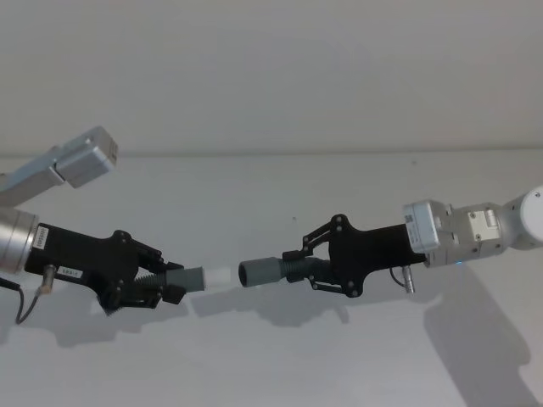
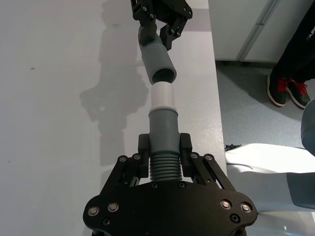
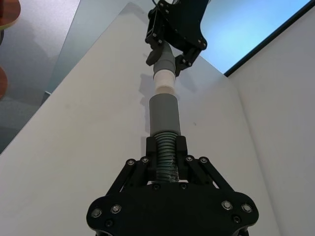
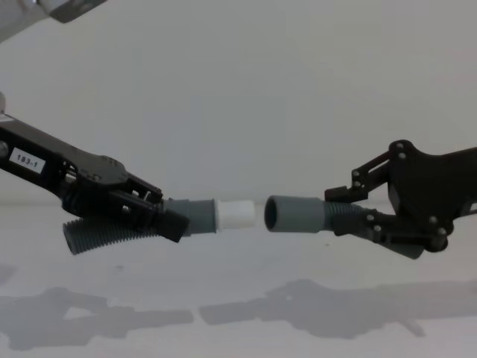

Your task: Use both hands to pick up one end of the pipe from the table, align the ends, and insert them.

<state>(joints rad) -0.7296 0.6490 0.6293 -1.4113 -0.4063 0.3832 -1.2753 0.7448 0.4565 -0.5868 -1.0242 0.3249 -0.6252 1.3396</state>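
Left gripper (image 1: 157, 287) clamped the ribbed hose piece with the white tip (image 1: 219, 276), and the right gripper (image 1: 307, 270) clamped the piece with the hollow cuff (image 1: 259, 271), both held above the worktop (image 1: 271, 356). Tip and cuff mouth faced each other along one near-level axis, just apart, the mouth looking slightly off-line in the left wrist view

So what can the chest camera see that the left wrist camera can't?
Chest view alone: the 183-1 label on the left arm and the ribbed hose tail hanging under the left gripper.
Left wrist view alone: the table's edge and the floor beyond.
Both: the white tip facing the hollow cuff in the right gripper, a small gap between.
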